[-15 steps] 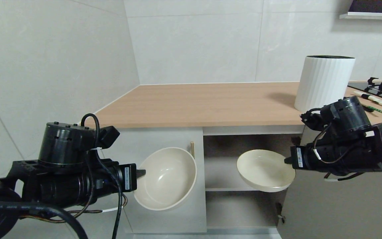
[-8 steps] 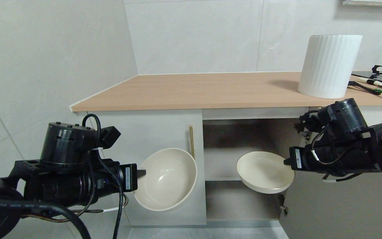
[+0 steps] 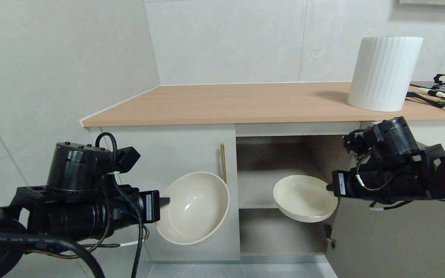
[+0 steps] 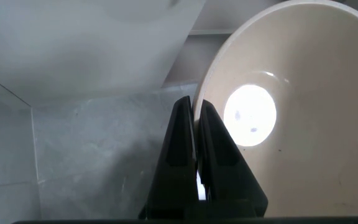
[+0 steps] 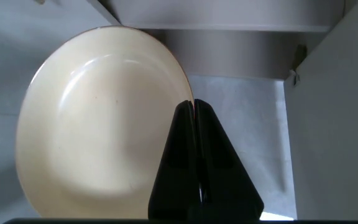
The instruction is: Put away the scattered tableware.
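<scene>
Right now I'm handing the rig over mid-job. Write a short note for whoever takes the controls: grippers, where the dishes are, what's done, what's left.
Left gripper: shut on the rim of the bowl, which is tipped on edge in front of the closed door.
Right gripper: shut on the rim of the plate, which is held roughly level in front of the open cupboard, over the floor and not on the shelf.
Done: both dishes are picked up and the cupboard is open.
Left: set the plate and the bowl inside, then release. A few utensils lie on the counter beside the white tub.
</scene>
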